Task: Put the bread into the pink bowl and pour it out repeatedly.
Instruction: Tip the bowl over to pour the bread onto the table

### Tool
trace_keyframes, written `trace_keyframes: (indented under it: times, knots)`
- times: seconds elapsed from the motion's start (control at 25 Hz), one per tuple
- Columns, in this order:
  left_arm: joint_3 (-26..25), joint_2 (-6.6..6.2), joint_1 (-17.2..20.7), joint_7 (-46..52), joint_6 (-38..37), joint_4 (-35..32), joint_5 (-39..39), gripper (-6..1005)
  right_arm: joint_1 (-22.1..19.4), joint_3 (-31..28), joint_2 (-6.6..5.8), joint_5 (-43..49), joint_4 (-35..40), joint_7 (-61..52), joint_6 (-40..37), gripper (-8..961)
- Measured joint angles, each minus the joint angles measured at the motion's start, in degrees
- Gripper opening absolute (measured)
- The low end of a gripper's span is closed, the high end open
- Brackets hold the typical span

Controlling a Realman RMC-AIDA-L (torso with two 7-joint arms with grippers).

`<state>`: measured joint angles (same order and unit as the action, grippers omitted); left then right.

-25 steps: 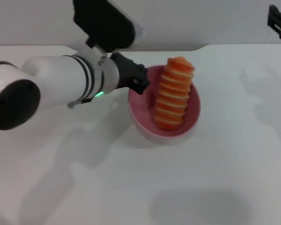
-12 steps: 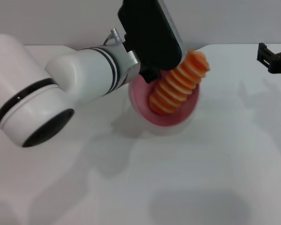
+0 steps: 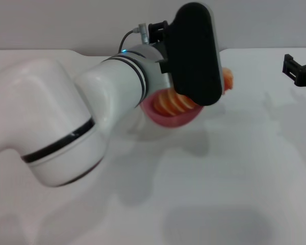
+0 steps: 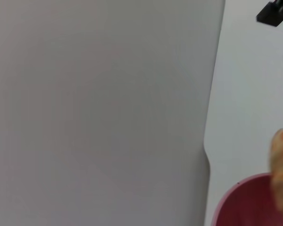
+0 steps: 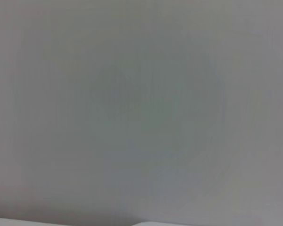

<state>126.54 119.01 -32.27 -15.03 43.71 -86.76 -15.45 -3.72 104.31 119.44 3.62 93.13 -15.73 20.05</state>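
While left arm's black wrist housing (image 3: 194, 51) hides left end effector, grip unclear; tilted pink bowl (image 3: 166, 116) holds bread (image 3: 173, 103).

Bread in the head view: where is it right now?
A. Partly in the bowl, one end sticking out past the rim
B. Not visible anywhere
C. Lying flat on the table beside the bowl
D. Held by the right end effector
A: the bread sits in the tilted bowl, its far end poking past the rim, largely hidden by the left arm.
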Motion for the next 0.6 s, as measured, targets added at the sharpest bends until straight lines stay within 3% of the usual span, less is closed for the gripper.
trace_keyframes:
  times: [0.36,0.6]
  knots:
    - [3.0,0.03,0.0,2.6,0.3,-0.6,-5.9,30,0.6,0.1,-0.15,0.0,-0.6,-0.3,0.3,688]
    - [-0.4,-0.02,-0.6,11.0,1.9,-1.1,-6.3,31,0.8,1.3,-0.18,-0.5,0.5,-0.4,3.1,687]
